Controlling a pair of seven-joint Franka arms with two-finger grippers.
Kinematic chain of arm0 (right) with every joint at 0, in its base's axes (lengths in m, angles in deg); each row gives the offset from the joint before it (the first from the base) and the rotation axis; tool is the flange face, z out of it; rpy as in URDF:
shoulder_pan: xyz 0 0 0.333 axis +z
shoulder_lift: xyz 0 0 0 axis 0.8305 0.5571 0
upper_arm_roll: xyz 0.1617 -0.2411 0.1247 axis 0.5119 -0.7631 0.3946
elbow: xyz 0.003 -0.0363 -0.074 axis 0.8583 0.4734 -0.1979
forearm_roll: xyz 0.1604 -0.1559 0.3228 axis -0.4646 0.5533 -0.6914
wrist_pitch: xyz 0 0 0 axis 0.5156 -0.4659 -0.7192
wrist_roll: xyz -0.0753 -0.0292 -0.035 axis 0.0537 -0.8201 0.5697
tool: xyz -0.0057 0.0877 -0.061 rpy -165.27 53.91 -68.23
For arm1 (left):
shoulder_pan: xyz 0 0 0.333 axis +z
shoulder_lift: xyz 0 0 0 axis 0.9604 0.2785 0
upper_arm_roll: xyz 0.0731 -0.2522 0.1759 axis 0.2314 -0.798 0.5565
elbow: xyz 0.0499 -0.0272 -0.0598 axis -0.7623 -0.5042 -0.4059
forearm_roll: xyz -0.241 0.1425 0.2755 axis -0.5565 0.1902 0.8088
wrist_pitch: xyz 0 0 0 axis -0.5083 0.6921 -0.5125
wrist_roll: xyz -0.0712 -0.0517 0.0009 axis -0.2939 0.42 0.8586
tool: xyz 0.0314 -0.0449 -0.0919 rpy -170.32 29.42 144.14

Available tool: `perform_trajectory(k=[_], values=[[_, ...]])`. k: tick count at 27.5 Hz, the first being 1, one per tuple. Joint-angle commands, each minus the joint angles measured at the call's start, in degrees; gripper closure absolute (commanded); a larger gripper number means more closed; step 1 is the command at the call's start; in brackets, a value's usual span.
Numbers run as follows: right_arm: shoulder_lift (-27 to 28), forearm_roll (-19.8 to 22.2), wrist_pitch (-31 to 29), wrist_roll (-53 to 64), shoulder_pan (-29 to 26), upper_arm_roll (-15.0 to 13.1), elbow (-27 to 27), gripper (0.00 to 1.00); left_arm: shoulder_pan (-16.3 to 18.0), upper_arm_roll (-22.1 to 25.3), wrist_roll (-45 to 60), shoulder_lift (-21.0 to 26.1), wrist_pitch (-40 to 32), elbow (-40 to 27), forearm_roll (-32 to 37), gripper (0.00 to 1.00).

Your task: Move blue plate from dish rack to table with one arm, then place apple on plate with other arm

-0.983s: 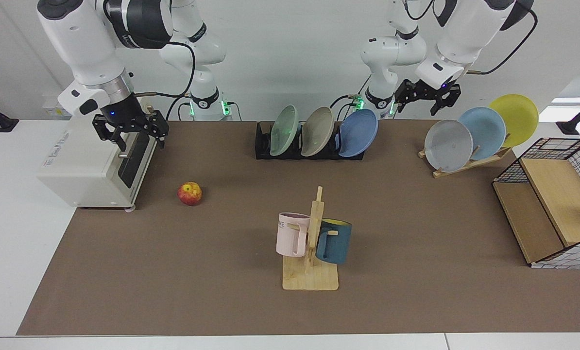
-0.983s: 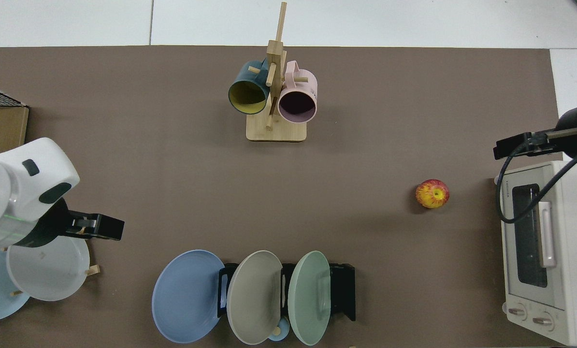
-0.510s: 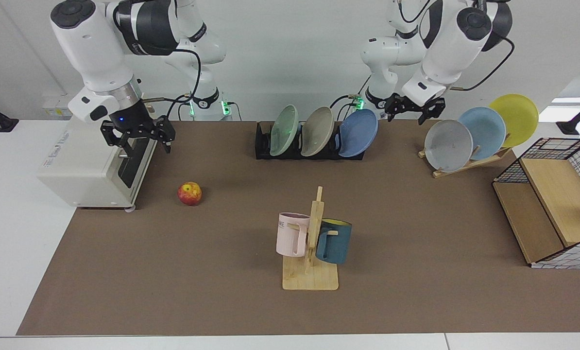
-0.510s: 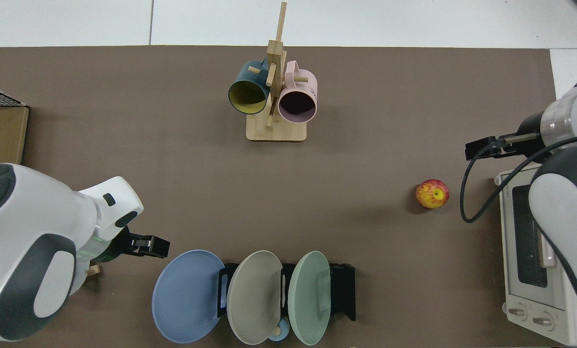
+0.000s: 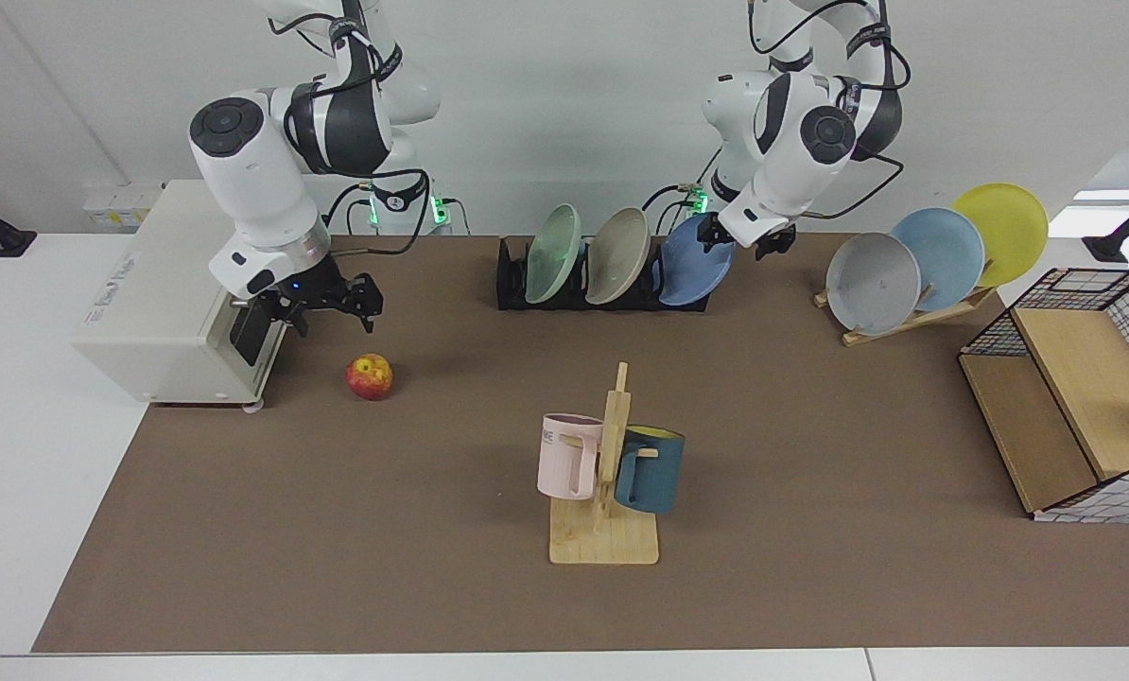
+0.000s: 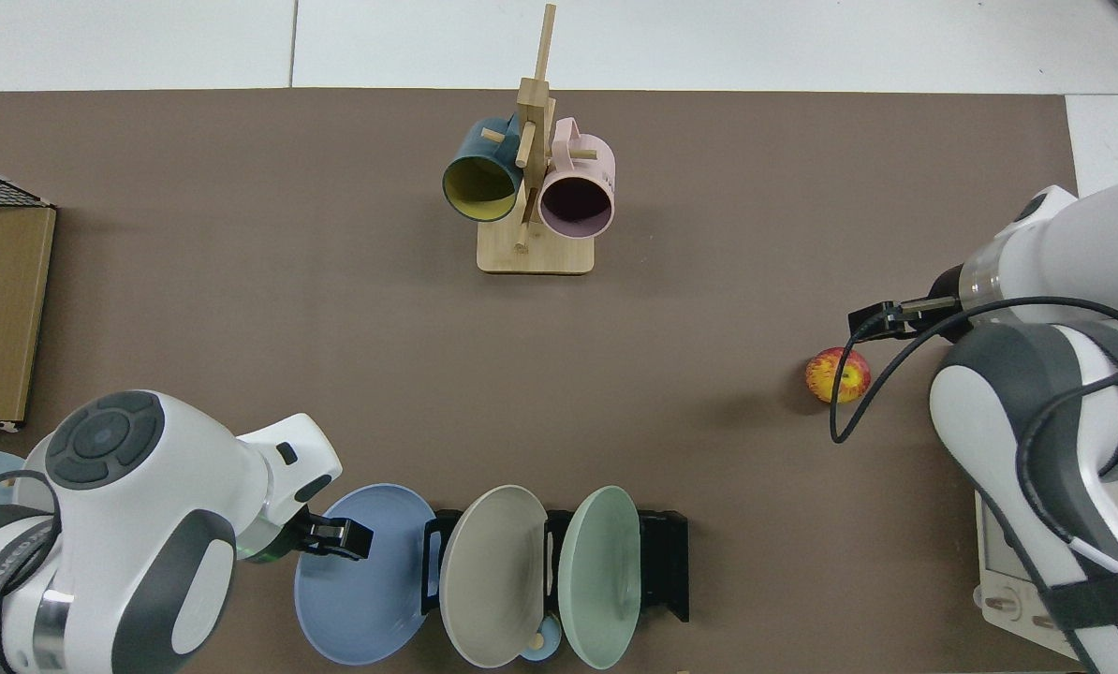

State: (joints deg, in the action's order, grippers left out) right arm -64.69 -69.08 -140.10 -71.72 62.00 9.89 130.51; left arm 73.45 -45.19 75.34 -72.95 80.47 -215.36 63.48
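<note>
At round matte blue plate (image 5: 695,260), left gripper (image 5: 737,242): jaws unclear; right gripper (image 5: 330,307) spread.

You were looking at a robotics lab dressed as a kitchen: two white arms (image 5: 262,189) bolted behind a white table (image 5: 16,454) under a brown mat (image 5: 810,492), bare white walls, with plate racks, a mug stand (image 5: 607,492) and a toaster oven (image 5: 163,303) as props.

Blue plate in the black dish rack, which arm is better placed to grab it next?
Left. The left gripper is right at the upper rim of the blue plate in the dish rack. The right gripper hangs open above the apple, far from the rack.
</note>
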Motion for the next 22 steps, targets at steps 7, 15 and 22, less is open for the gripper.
perform_trajectory(k=[7, 15, 22], values=[[0.4, 0.4, -9.6, -0.5, -0.3, 0.2, 8.5, 0.0, -0.2, -4.0, 0.1, -4.3, 1.4, -3.4, -4.5, 0.09], [4.3, 0.4, -15.8, -0.6, -0.3, 0.3, 10.9, 0.0, -0.3, -4.0, -0.6, -4.0, 2.1, -3.0, -4.4, 0.68], [7.9, 0.5, -16.1, -0.5, -0.3, 0.2, 11.0, 0.0, -0.1, -5.8, 1.7, -4.0, 1.2, -1.4, -3.5, 0.99]])
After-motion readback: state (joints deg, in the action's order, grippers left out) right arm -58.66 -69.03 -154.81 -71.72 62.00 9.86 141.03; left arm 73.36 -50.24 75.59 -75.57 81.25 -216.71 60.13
